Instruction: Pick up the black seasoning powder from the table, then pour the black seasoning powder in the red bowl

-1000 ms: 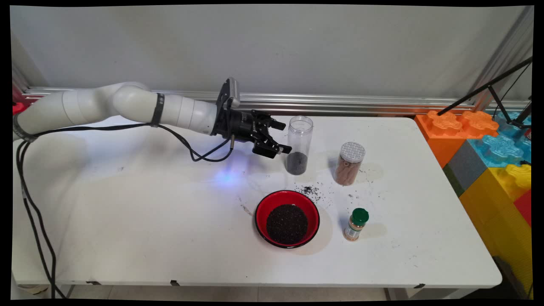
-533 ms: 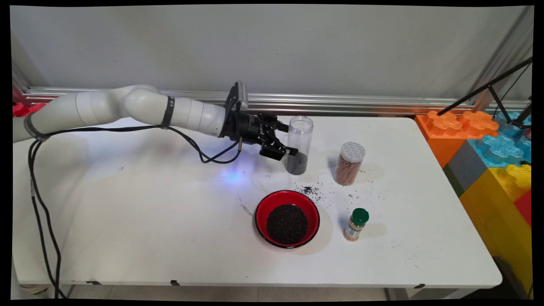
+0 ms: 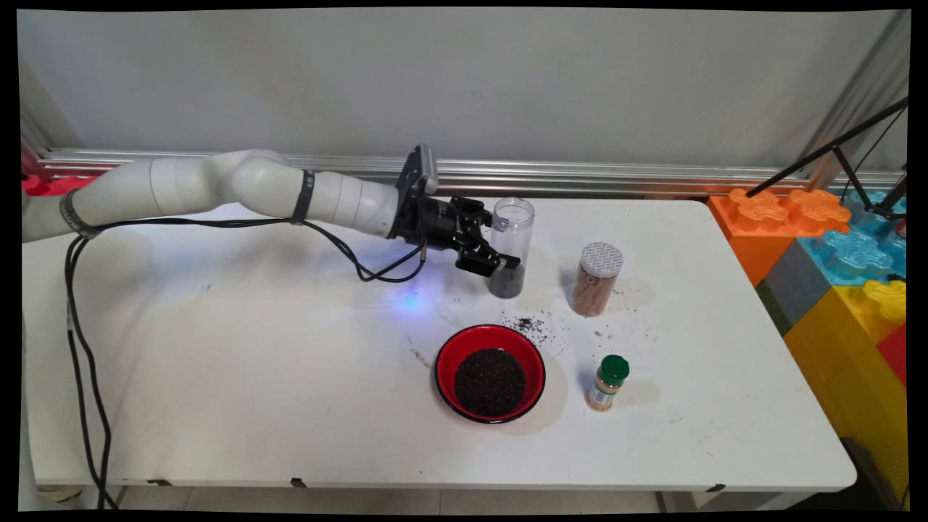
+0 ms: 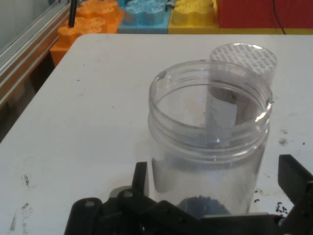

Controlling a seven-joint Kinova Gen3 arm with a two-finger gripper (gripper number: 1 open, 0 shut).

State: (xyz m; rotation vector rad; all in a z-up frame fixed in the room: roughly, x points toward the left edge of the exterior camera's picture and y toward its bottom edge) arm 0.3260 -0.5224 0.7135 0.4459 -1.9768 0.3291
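We see the white table (image 3: 217, 377) first, with coloured blocks (image 3: 834, 239) past its right end. The gripper (image 3: 500, 243) reaches in from the left, spread wide and unclenched, one finger on either side of an upright, lidless clear jar (image 3: 510, 246) with dark grains at its bottom; whether the fingers touch it we cannot tell. A red bowl (image 3: 490, 373) of dark grains sits nearer us. Right of the clear jar stands a lidded jar (image 3: 596, 278), then a small green-capped bottle (image 3: 607, 382).
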